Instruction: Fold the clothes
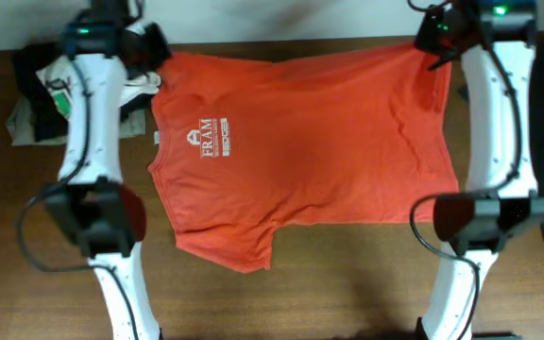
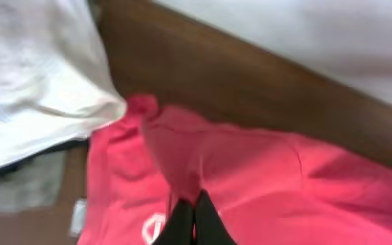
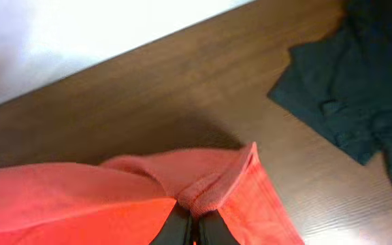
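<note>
Lettering (image 1: 208, 137) on the T-shirt (image 1: 300, 142): "FRAM" can be read from overhead. Left wrist view: blurred throughout. Left gripper (image 2: 194, 224) and right gripper (image 3: 192, 230): cut off by the bottom edge of their own views. Dark garment (image 3: 359, 82): cut off by the right edge.

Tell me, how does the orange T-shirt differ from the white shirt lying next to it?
The orange T-shirt is spread out; the white shirt is bunched in a heap. The left gripper and right gripper each pinch the orange T-shirt's edge; neither holds the white shirt. The orange one bears white lettering, the white one a green-black patch. The orange one's top edge is held up off the table.
</note>
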Action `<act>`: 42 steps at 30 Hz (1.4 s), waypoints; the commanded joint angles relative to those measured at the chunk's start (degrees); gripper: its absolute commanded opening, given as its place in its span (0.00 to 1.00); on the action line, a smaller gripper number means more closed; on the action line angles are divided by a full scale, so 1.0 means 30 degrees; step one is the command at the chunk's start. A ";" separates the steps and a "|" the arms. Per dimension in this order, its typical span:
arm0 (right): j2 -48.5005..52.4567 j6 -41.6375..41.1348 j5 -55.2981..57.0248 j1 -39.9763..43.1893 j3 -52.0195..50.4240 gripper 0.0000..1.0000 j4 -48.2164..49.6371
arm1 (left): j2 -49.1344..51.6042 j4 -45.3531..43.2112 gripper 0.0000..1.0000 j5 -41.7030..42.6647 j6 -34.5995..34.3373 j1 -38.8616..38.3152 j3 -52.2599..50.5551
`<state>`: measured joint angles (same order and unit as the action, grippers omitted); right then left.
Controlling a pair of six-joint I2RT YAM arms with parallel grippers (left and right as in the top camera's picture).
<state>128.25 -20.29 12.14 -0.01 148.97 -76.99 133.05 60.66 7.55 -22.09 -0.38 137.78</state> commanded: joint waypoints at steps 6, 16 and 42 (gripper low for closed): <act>0.3504 0.0233 0.0095 0.3198 0.0102 0.04 0.1676 | 0.3490 -0.2754 0.01 -0.4976 0.0087 0.0080 0.0189; 0.3687 0.2346 -0.2973 0.5013 -0.1712 0.04 0.2091 | 0.3475 0.2018 0.01 -0.4860 0.0095 0.0313 -0.0197; 0.4167 0.3978 -0.6849 0.3985 -0.2980 0.04 -0.0714 | 0.3548 0.7402 0.11 -0.0809 0.2266 0.0204 -0.0102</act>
<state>138.87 -8.69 -7.53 13.63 140.14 -78.70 143.06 83.42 3.20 -16.25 3.29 137.62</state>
